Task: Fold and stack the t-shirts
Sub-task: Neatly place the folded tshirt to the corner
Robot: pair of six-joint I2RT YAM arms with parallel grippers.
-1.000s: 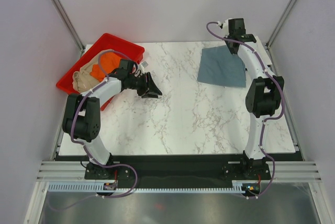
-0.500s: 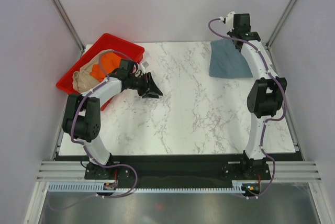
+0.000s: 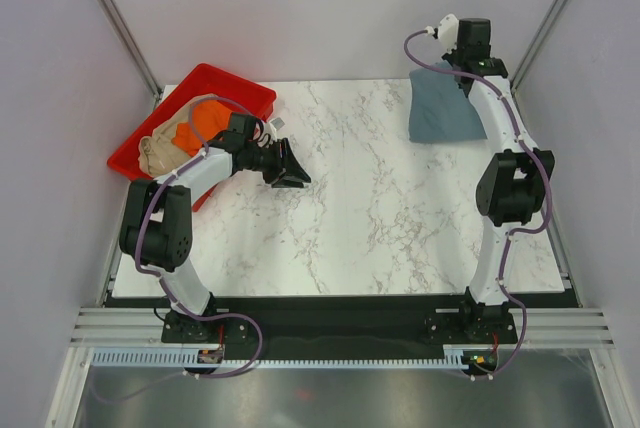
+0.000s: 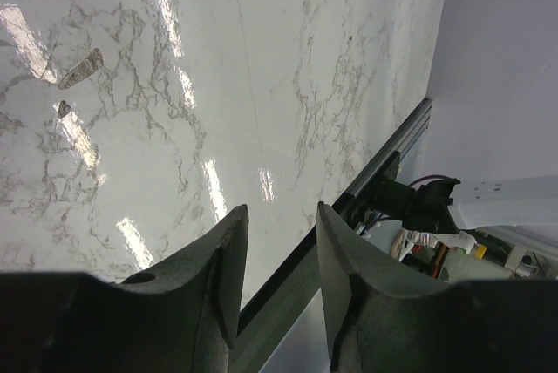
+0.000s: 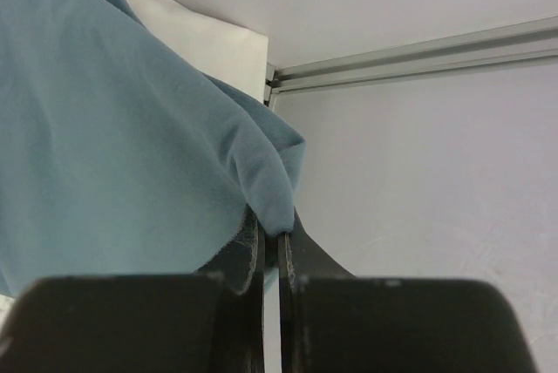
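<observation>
- The right gripper (image 5: 277, 235) is closed tight on a fold of the blue-grey shirt (image 5: 113, 120). The cloth edge is pinched between the two fingers (image 5: 248, 251) with no gap showing.
- From above, the right gripper (image 3: 462, 66) sits over the far right corner of the table (image 3: 350, 208), with its arm stretched out to reach it.
- The blue-grey shirt (image 3: 442, 113) runs from that grip down and toward the near side, bunched narrow at the top and wider below. It lies just left of the right arm. I cannot tell whether its lower part lies flat on the table.
- The left gripper (image 4: 279, 216) has its fingers parted, with nothing between them; marble and the table's dark edge show in the gap.
- From above, the left gripper (image 3: 290, 170) is low over the left half of the table, pointing toward the middle, well apart from the blue-grey shirt.
- Behind the left arm, a red tray (image 3: 232, 82) sits at the far left corner.
- In the tray lie the orange shirt (image 3: 208, 115) and, nearer the left edge, the tan shirt (image 3: 155, 154), both crumpled and touching.
</observation>
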